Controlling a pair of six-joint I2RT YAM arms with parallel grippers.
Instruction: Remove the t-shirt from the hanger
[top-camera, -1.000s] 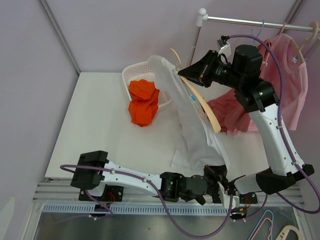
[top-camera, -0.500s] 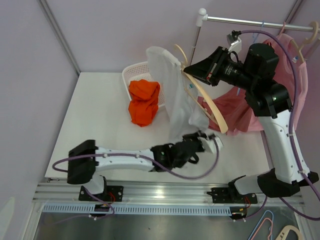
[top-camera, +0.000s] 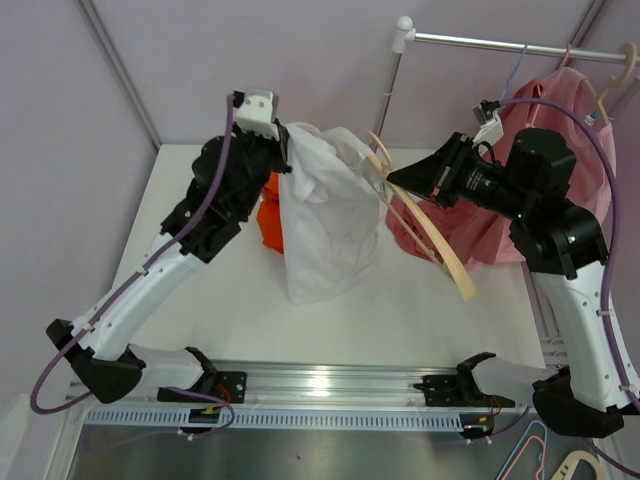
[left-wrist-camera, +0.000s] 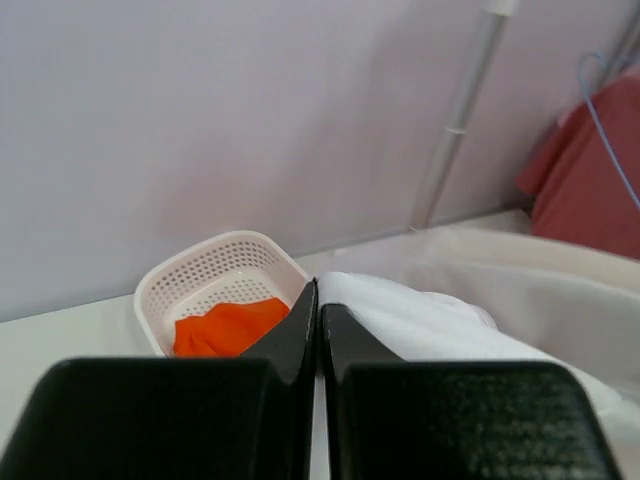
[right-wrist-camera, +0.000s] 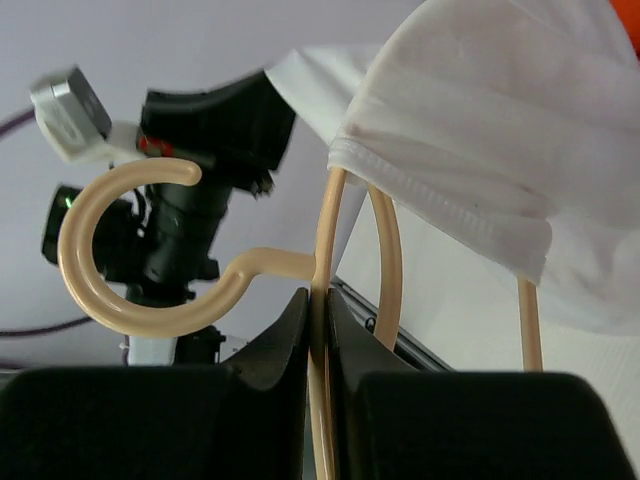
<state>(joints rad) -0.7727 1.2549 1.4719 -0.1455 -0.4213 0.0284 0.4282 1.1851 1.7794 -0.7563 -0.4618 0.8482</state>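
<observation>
The white t-shirt (top-camera: 330, 215) hangs in the air between the two arms. My left gripper (top-camera: 287, 152) is raised at the back left and shut on the shirt's upper edge; the fabric (left-wrist-camera: 430, 320) lies right beside its closed tips (left-wrist-camera: 318, 300). My right gripper (top-camera: 397, 180) is shut on the cream wooden hanger (top-camera: 432, 238), which slants down to the right. In the right wrist view the jaws (right-wrist-camera: 320, 300) clamp the hanger's bar (right-wrist-camera: 325, 240) below its hook (right-wrist-camera: 110, 250). The shirt's collar (right-wrist-camera: 480, 130) still drapes over the hanger's far end.
A white basket (left-wrist-camera: 215, 275) with an orange cloth (left-wrist-camera: 225, 325) stands at the back of the table; in the top view the cloth (top-camera: 268, 215) peeks out behind the shirt. Pink garments (top-camera: 560, 130) hang on hangers from the metal rail (top-camera: 500, 42) at the back right.
My left arm has swung from low at the table's front edge up to the back left, pulling the shirt left along the hanger. My right gripper has carried the hanger rightward.
</observation>
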